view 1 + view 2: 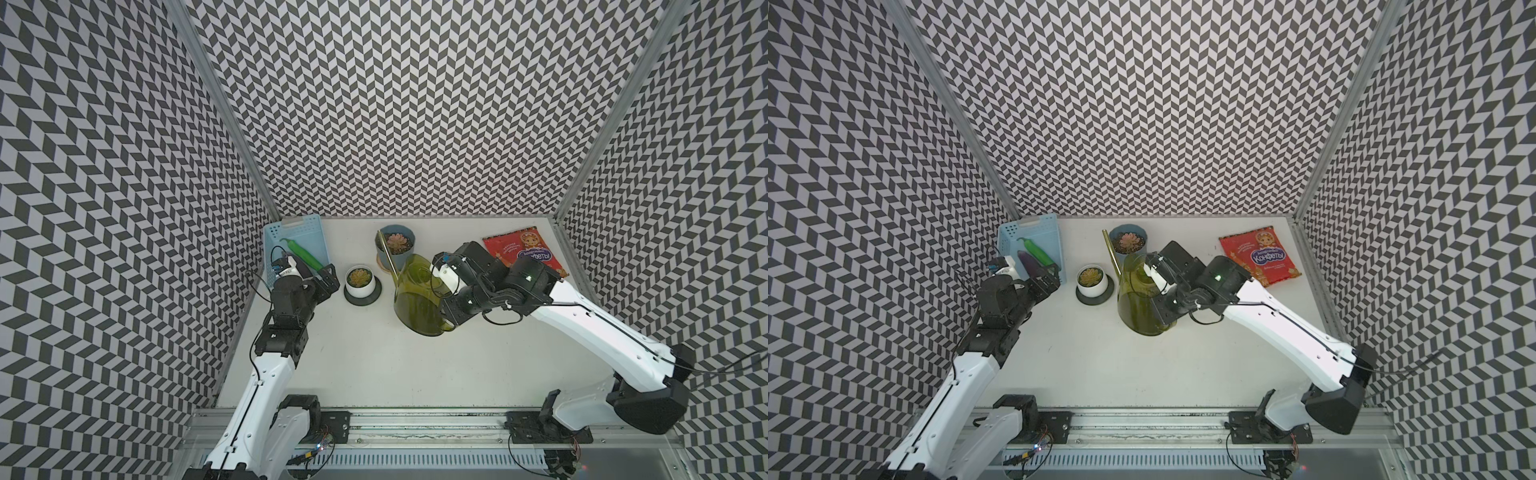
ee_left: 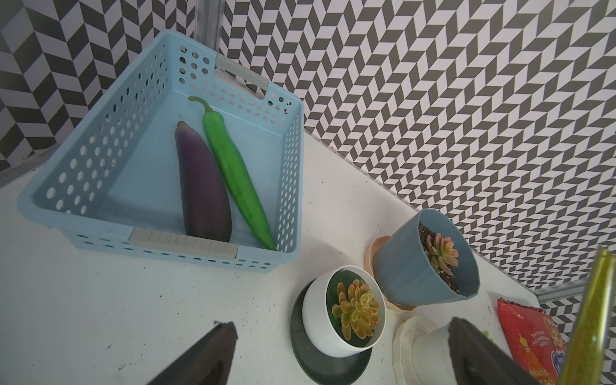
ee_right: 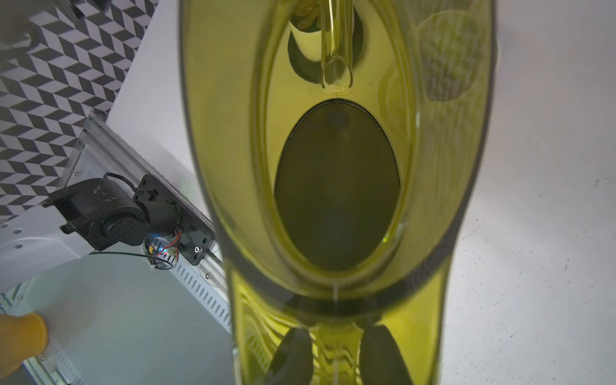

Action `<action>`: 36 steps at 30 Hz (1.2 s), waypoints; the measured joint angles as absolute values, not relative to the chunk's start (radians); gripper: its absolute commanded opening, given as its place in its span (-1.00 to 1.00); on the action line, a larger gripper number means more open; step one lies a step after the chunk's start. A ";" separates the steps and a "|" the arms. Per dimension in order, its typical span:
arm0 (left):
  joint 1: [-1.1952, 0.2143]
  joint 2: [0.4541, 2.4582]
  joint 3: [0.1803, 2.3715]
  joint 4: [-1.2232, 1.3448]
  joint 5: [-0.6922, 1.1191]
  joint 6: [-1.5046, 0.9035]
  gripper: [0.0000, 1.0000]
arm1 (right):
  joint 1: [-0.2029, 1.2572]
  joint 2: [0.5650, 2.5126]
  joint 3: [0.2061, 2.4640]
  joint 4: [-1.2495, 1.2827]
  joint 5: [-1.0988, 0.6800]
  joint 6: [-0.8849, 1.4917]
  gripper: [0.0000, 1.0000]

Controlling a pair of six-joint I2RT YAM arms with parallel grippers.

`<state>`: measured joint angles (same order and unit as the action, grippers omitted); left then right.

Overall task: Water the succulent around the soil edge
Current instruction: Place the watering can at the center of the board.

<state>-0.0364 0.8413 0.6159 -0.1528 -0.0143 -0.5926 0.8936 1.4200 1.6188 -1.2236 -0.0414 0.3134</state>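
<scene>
Right gripper [image 3: 336,333] pinches stiff, likely slick plastic watering can [image 1: 417,299] by its handle [image 3: 336,363], the best hold; left gripper [image 1: 328,279] spread, empty.

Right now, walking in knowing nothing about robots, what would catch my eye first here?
First, the see-through olive-green watering can at the middle of the table, gripped at its handle by the right claw, its thin spout pointing toward the blue-grey pot with a pink succulent at the back. Next, the pale blue perforated plastic basket in the back left corner, with a purple aubergine and a long green pepper lying inside.
</scene>
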 measured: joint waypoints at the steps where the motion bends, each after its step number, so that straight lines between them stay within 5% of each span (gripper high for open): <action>1: -0.037 0.841 0.616 -0.153 -0.014 -0.593 1.00 | 0.890 1.406 1.619 -1.223 -0.023 0.318 -1.00; 17: -0.037 0.841 0.616 -0.154 -0.014 -0.593 1.00 | 0.734 1.317 1.642 -1.223 0.158 0.340 -1.00; 26: -0.036 0.829 0.616 -0.154 -0.014 -0.593 1.00 | 0.671 1.280 1.393 -1.077 0.295 0.353 -1.00; 36: -0.037 0.829 0.616 -0.151 -0.009 -0.593 1.00 | 0.636 1.093 0.996 -0.638 0.359 0.357 -1.00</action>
